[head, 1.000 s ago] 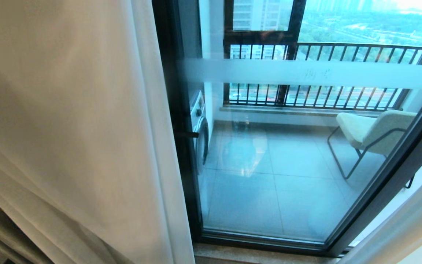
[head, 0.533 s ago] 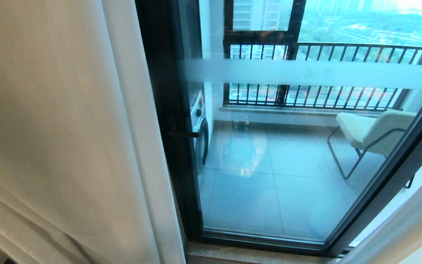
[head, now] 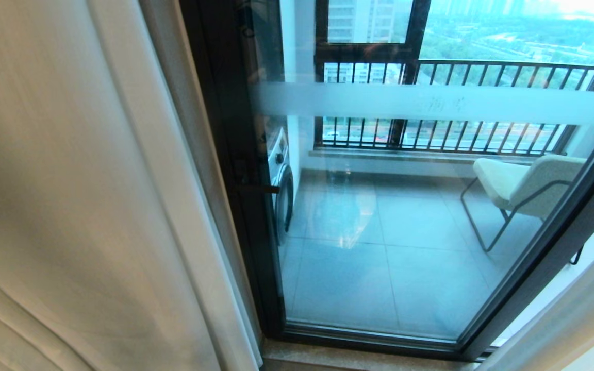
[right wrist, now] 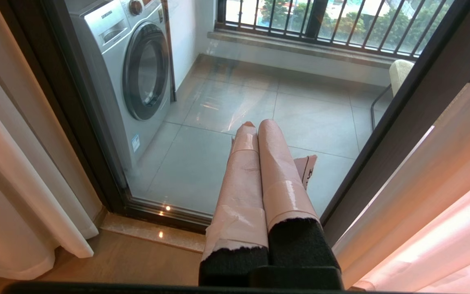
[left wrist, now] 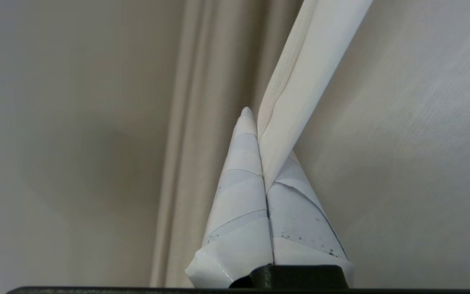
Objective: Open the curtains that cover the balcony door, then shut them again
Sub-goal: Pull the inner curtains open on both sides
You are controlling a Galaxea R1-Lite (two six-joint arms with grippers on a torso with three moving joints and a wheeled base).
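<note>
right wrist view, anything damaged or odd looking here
Yes: the tape wrapping on the right gripper is ragged. Its torn edges leave black padding bare near the base, and a loose flap sticks out to one side. The fingers lie shut with nothing between them. The door glass and washer look intact.

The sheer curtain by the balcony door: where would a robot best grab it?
Best at its free vertical edge, the folded hem nearest the balcony door, coming at it sideways. That edge of the sheer curtain hangs loose and doubled, thin enough to pinch. The left gripper shows this: shut on that hem.
</note>
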